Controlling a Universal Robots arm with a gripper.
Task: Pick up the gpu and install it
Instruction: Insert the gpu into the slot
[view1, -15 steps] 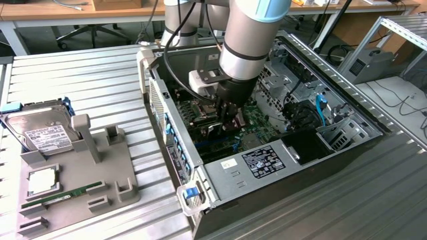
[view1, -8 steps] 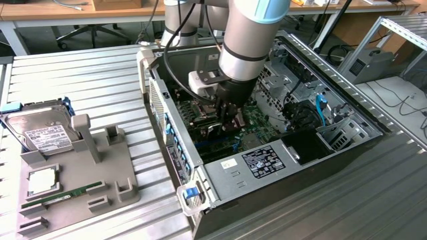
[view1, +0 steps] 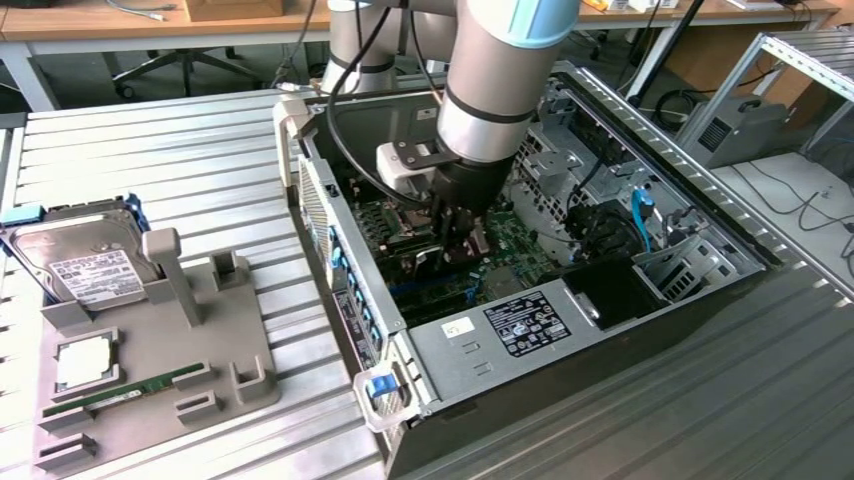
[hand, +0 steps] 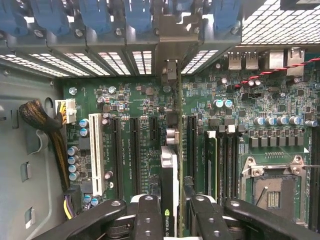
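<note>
— Holding anything, is the gripper (hand: 172, 212) inside the computer case (view1: 534, 330)?

— Yes. Its two black fingers (hand: 148, 215) are clamping the graphics card (hand: 169, 170) from both sides, one finger pressing on each flat face.

— Where is the card sitting in the case?

— It is standing on its edge over the green motherboard (hand: 140, 100), roughly in the middle of the case floor, lining up with the long black slots (hand: 135, 150). A white slot (hand: 96, 155) is lying a few rows off to one side of it.

— Is it pushed home?

— I cannot tell; the card's own edge is hiding the slot beneath it. Its metal end bracket (hand: 171, 70) is reaching toward the case's rear wall, where the blue clips (hand: 95, 15) are lining the openings.

— And outside the case?

— To the exterior view's left of the case, a grey holder (view1: 200, 350) is lying on the ribbed metal table (view1: 174, 160), carrying a hard drive (view1: 87, 270) and a green memory stick (view1: 127, 388). The arm (view1: 501, 80) is reaching down into the case from above.
</note>
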